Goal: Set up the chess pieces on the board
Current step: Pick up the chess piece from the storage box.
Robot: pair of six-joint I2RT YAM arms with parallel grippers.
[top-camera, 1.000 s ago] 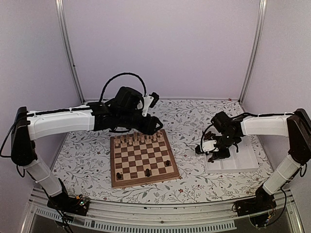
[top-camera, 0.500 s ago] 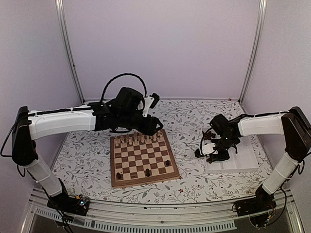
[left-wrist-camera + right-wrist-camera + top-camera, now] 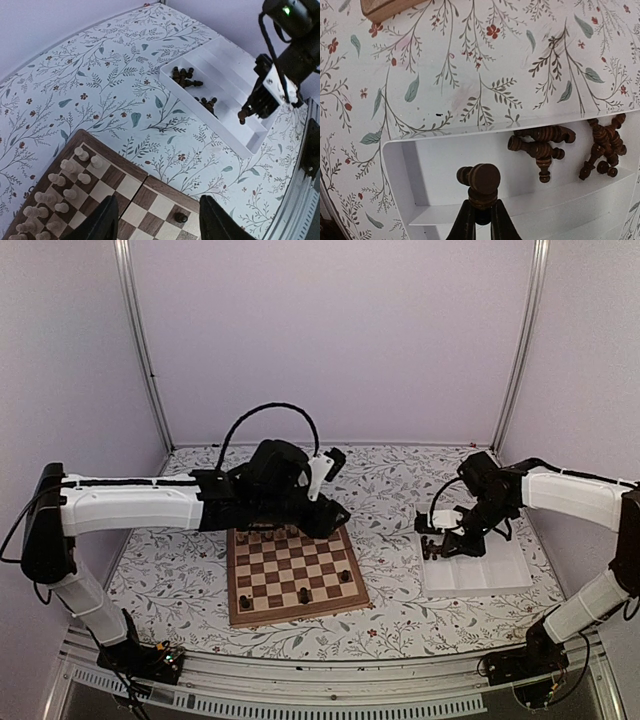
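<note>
Right tool (image 3: 481,207) closed on dark turned-wood chess piece (image 3: 480,181) over tray (image 3: 420,170); left tool (image 3: 160,217) spread.

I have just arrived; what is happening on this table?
The right arm's jaws are shut on a dark chess piece, held above the white tray where more dark pieces lie. The left arm hovers over the chessboard's far edge, jaws open. Cream chessmen stand on its far rows; three dark pieces stand nearer.
</note>
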